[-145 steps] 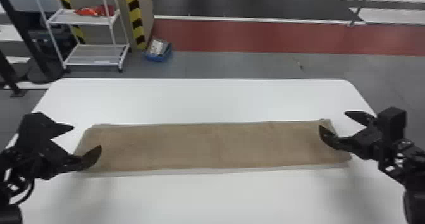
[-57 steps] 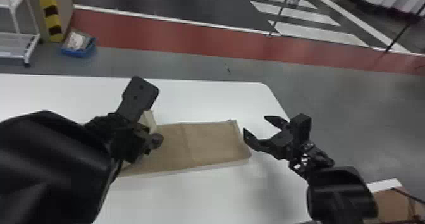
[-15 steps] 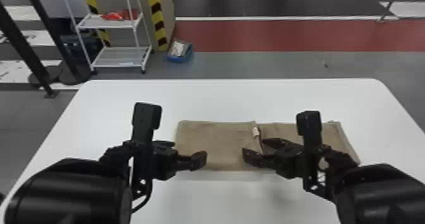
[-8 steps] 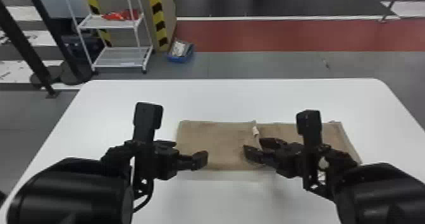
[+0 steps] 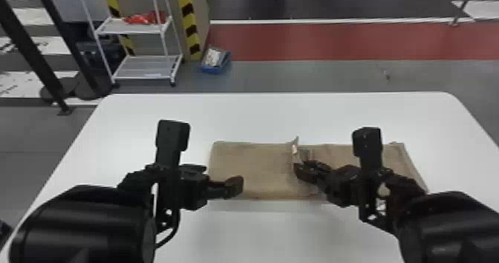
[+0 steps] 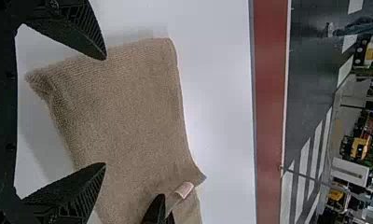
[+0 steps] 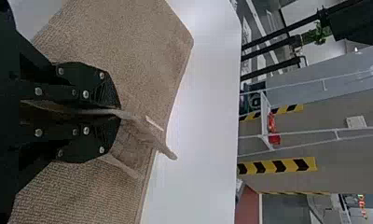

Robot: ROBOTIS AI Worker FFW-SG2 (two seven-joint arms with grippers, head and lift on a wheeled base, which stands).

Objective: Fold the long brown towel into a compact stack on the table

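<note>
The brown towel (image 5: 252, 169) lies with its left part folded over toward the right, its folded-over end edge standing slightly raised near the middle. My left gripper (image 5: 215, 178) is open at the towel's left end. My right gripper (image 5: 305, 171) is shut on that raised edge. In the left wrist view, the left gripper (image 6: 103, 111) has its fingers apart above the towel (image 6: 124, 107). In the right wrist view, the right gripper (image 7: 118, 113) pinches the edge of the towel (image 7: 128, 42), with a ridge of cloth sticking out past the fingertips.
The white table (image 5: 267, 117) extends behind and in front of the towel. Beyond its far edge stand a white shelf cart (image 5: 144, 71) and a blue bin (image 5: 215, 59) on the floor.
Since the earliest frame, the towel's left part has been folded rightward and both arms have moved inward. In the last half second, the right gripper has shut on the edge, which rises slightly.
</note>
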